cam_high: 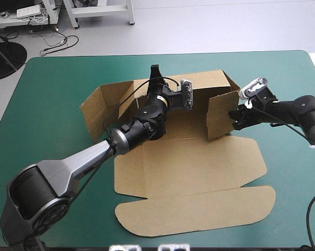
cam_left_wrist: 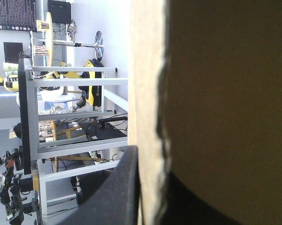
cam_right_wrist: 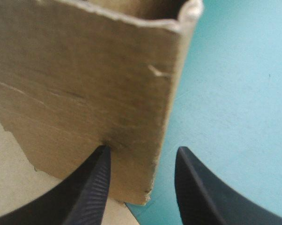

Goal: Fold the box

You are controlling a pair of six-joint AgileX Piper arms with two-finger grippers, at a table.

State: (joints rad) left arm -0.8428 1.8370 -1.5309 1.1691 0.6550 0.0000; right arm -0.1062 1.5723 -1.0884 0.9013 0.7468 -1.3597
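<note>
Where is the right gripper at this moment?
High view: the right gripper is right of centre, its open fingers astride the edge of the raised right wall of the box.

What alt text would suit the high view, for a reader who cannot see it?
A brown box lies partly folded on a teal-green table: far wall and side flaps raised, lid flat toward the near edge. The left gripper is at the far wall, the right gripper at the raised right flap.
</note>
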